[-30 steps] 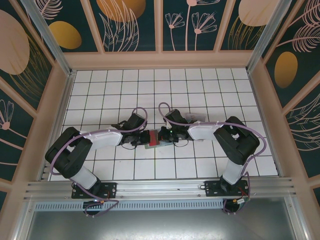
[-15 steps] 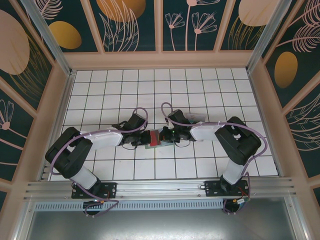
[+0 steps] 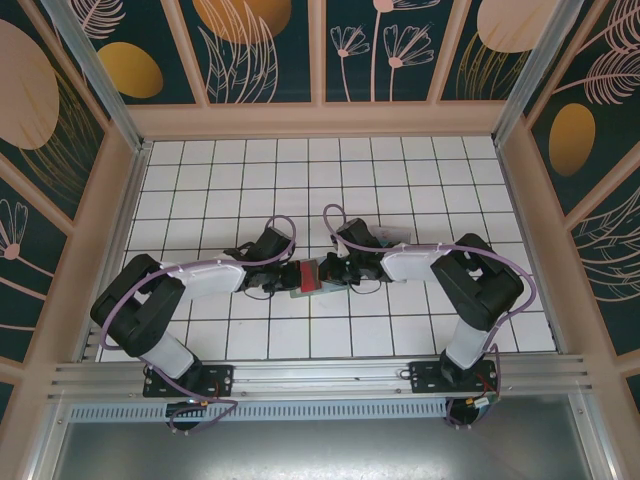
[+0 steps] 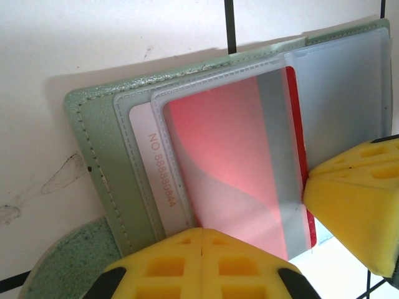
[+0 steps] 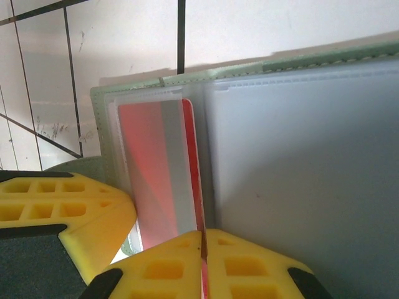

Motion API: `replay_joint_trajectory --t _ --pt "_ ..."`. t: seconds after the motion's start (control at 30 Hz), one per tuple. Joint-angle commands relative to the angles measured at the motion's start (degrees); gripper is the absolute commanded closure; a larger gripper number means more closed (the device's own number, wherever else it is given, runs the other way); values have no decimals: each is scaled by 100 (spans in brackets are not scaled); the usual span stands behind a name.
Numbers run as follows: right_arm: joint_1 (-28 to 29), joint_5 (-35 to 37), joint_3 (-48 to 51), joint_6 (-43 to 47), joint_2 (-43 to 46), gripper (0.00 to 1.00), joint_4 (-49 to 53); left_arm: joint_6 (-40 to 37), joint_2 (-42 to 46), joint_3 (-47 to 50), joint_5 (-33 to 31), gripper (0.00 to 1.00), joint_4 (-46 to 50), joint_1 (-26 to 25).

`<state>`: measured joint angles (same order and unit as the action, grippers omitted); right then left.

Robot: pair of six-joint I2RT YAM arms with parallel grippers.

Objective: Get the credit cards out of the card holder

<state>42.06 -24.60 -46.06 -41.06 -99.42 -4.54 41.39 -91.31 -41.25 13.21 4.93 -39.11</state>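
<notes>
White tiled surface [image 3: 400,170], card holder [image 4: 100,174] laid open between both arms.
It is pinned by the closed left pincer [image 4: 202,249], apparently as an anchor, while a red credit card [image 5: 156,162] is clamped edgewise in the right pincer [image 5: 201,255] for withdrawal from its sleeve.

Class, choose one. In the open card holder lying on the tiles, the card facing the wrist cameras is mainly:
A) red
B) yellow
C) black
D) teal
A: the credit card tucked in the card holder is red, crossed by a pale stripe.
</notes>
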Motion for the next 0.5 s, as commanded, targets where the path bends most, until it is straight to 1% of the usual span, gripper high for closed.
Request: replay_joint_trajectory --t 0.0,0.23,0.27,0.33,0.37,0.47 --pt "-71 -62 71 1 107 88 -21 -60 -89 67 -51 94 219 -22" --pt "-67 -63 126 -25 111 88 -65 -60 -111 65 -47 94 219 -26" --pt "-67 -62 132 -25 107 90 -76 -58 -107 65 -46 94 219 -22" --pt "-67 -71 137 -25 101 98 -74 -60 -107 60 -47 94 219 -24" --pt "-67 -76 133 -20 98 100 -79 -60 -104 65 -56 94 228 -18" --pt "-68 -24 145 -25 123 100 -37 -69 -107 69 -64 94 237 -24"
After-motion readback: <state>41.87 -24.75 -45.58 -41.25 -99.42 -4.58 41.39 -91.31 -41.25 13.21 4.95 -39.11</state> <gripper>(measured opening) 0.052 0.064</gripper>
